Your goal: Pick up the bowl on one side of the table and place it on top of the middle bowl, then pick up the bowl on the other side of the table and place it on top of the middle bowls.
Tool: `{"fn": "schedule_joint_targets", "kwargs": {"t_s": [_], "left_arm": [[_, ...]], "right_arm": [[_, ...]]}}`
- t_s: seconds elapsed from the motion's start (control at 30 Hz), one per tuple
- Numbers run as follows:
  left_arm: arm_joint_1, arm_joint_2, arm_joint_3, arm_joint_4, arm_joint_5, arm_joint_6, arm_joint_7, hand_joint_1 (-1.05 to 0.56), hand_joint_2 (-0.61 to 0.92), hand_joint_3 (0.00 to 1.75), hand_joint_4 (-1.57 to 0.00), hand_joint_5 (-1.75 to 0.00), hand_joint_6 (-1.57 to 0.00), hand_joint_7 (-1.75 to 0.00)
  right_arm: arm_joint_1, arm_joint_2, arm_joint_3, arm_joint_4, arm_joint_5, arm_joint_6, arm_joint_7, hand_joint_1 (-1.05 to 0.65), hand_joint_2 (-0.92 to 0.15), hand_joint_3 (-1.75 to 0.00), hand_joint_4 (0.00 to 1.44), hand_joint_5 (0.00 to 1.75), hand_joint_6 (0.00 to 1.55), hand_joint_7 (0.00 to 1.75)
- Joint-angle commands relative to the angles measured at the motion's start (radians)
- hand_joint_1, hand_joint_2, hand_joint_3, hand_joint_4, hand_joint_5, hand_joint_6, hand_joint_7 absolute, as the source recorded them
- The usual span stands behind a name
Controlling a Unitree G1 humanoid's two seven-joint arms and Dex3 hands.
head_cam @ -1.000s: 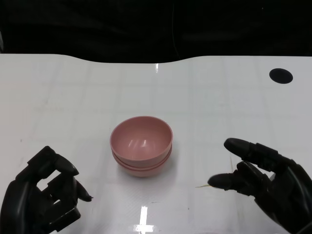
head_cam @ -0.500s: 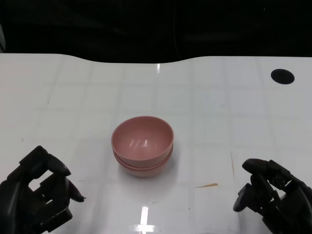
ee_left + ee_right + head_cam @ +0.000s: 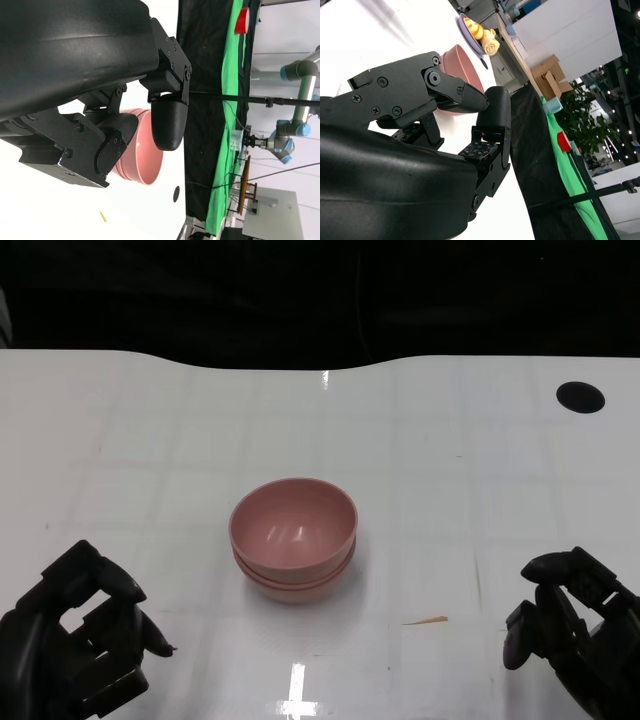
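While stacked pink bowls (image 3: 293,537) sit mid-table, left hand (image 3: 75,640) and right hand (image 3: 570,625) curled empty, well apart either side.

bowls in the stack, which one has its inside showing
The top bowl: its pink inside faces up, open and empty. Of the bowls nested below it only the outer rims show as bands under its rim.

Stacked pink bowls (image 3: 292,537) upright, mid-table.

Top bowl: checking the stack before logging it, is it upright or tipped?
Upright: the top bowl sits nested in the stack, rim level, opening facing up, empty.
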Motion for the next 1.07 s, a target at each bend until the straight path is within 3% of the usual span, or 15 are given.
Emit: {"fn": "schedule_joint_targets", "kwargs": {"t_s": [0.03,1.07], "left_arm": [[0.001,0.013,0.008,-0.015,-0.005,0.012,0.004,0.01,0.64,1.30,-0.74,-1.75,-0.59,-1.75],[-0.003,0.014,0.006,-0.009,0.000,0.001,-0.002,0.02,0.63,1.31,-0.74,-1.75,-0.59,-1.75]], "right_arm": [[-0.008,-0.002,-0.019,0.009,0.002,0.001,0.016,-0.10,-0.79,-0.73,0.77,1.75,0.64,1.54],[-0.025,0.017,-0.043,0.048,-0.029,-0.028,0.040,-0.10,-0.78,-0.65,0.79,1.69,0.76,1.35]]}}
